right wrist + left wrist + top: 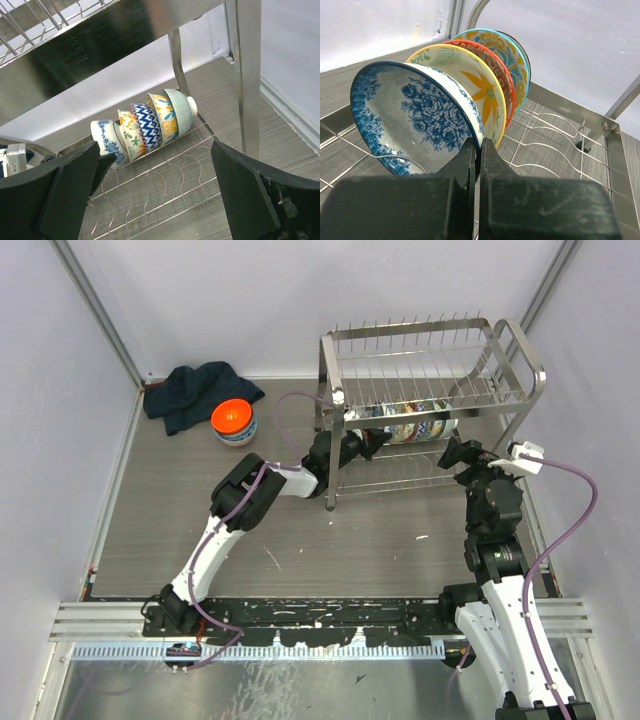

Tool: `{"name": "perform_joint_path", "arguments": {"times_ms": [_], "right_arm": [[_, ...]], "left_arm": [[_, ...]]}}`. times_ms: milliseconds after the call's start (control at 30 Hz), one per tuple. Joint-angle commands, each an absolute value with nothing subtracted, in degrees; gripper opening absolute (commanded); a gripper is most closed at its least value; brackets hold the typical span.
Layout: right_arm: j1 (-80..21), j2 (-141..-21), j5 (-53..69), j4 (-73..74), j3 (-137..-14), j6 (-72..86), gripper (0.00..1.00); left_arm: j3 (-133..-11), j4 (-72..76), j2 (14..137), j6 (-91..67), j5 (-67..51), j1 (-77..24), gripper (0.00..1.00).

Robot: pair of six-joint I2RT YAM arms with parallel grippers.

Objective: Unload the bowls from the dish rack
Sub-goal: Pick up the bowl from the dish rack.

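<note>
Plainly left end effector (478, 148) pinches blue floral bowl (415, 112) (at its rim)

Rear bowls (512, 55) (mostly) behind front bowls (415, 115)

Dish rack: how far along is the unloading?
Done: one orange bowl sits on the table. In hand: the left gripper pinches the blue floral bowl, first of five in the dish rack. Left: all five; the right gripper is open.
</note>
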State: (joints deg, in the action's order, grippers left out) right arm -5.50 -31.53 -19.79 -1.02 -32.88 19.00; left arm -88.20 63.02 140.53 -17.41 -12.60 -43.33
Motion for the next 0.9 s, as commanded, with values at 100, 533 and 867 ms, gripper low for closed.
{"name": "perform_joint_path", "arguments": {"times_ms": [100,533,867], "right_arm": [[-5.3,-31.6,-19.7,-2.6,-33.8,18.6,1.00],[-5.3,-31.5,-20.0,-2.6,-33.7,18.5,1.00],[-5.3,-31.7,-19.7,-2.8,-33.7,18.7,1.00]], "left_arm": [[-87.9,74.3,136.8,-17.7,-8.7,-43.0,0.00],[-89.6,75.0,138.2,-18.5,-6.8,-43.7,0.00],[-90.2,72.4,137.0,-18.8,-4.4,-43.8,0.00]]}}
